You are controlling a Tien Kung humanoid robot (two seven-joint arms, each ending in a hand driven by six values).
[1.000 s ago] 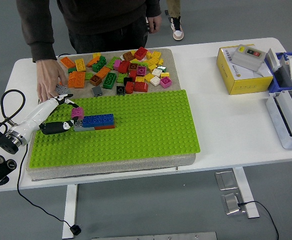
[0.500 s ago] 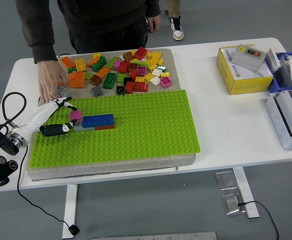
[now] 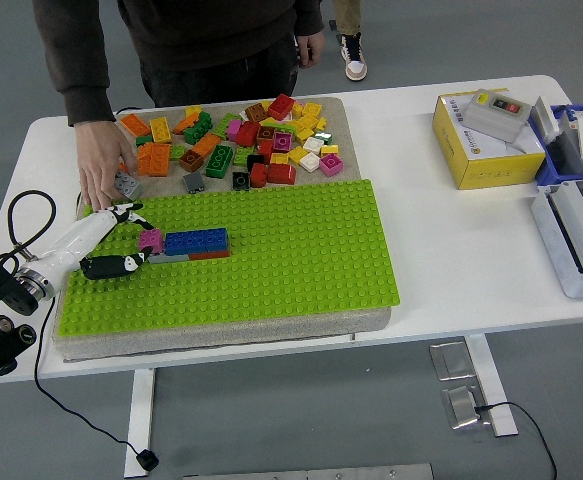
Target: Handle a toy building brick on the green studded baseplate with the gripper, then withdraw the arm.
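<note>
Reaching in from the left, the left robot hand [image 3: 131, 240] pinches a pink brick [image 3: 152, 240] at the end of a blue brick row [image 3: 195, 241] on the green baseplate [image 3: 271, 260]. A person's hand [image 3: 101, 180] rests on the table [image 3: 451, 240].

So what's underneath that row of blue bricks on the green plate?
Under the blue bricks lies a lower layer: a grey brick and a red-brown one peek out along the front edge. The rest is covered, on the green baseplate.

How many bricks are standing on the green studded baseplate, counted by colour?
Pink brick: 1
Blue brick: 2
Grey brick: 1
Red brick: 1
Total: 5, all but the pink one joined in one cluster on the green baseplate, beside the left hand.
</note>
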